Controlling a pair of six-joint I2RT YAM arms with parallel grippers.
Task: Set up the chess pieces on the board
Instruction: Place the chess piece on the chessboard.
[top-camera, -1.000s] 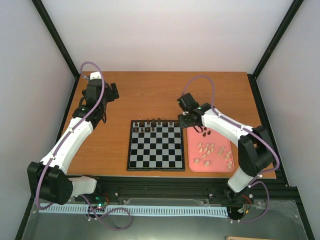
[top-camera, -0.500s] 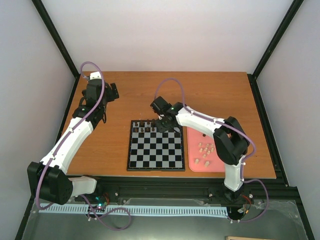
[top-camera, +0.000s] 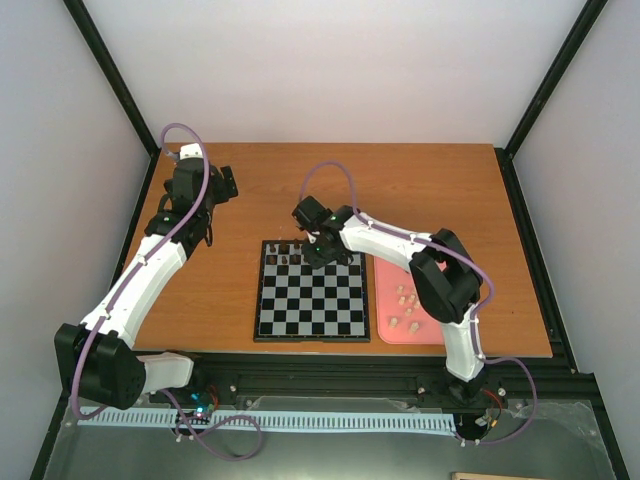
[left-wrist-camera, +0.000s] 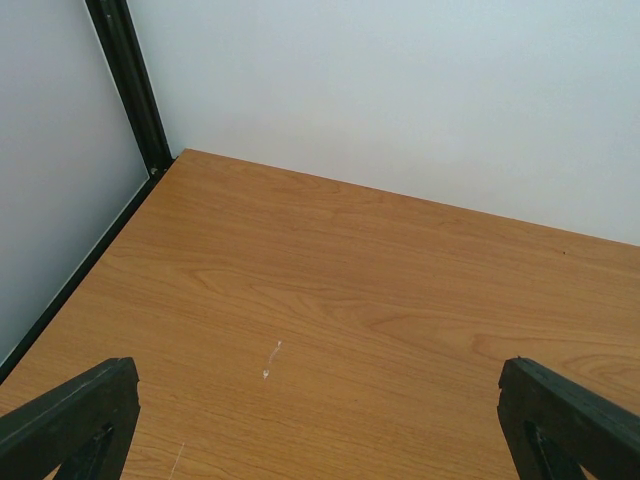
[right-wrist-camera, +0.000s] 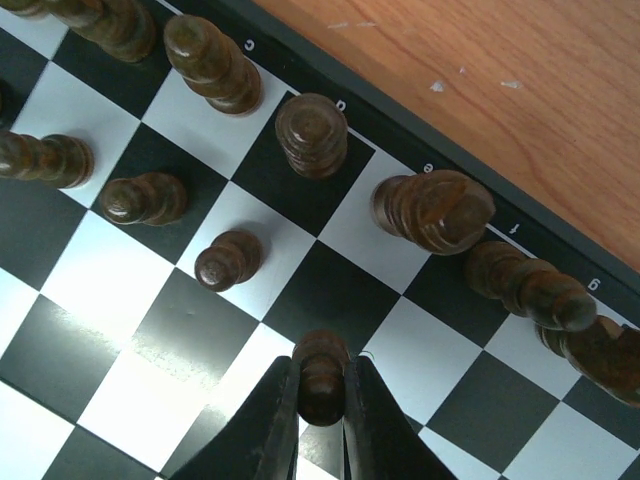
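The right claw (right-wrist-camera: 322, 392) is closed on a dark pawn (right-wrist-camera: 322, 362), its 2 fingers pinching the stem just under the head. It hangs over the far part of the board (top-camera: 310, 305), in the second rank from the far edge, next in line after 4 pawns already standing there. Whether the base touches the board cannot be told.

The pawn looks like turned wood: light, stiff and smooth, with a narrow foot, so it would tip easily if nudged or dropped off level. The grip high on the stem seems right; a straight lift after release should leave it standing.

Room is tight. The dark pieces (right-wrist-camera: 312, 135) of the far rank stand just beyond the pawn, and the nearest pawn is 1 square to the side. Toward the board's near edge the squares are bare, which looks like the safe way out.

The pale pieces (top-camera: 405, 298) lie on the pink tray (top-camera: 383, 312) just right of the board. The left claw (top-camera: 228, 186) is spread wide and holding nothing, above the table (left-wrist-camera: 330, 290) well left of the board's far corner.
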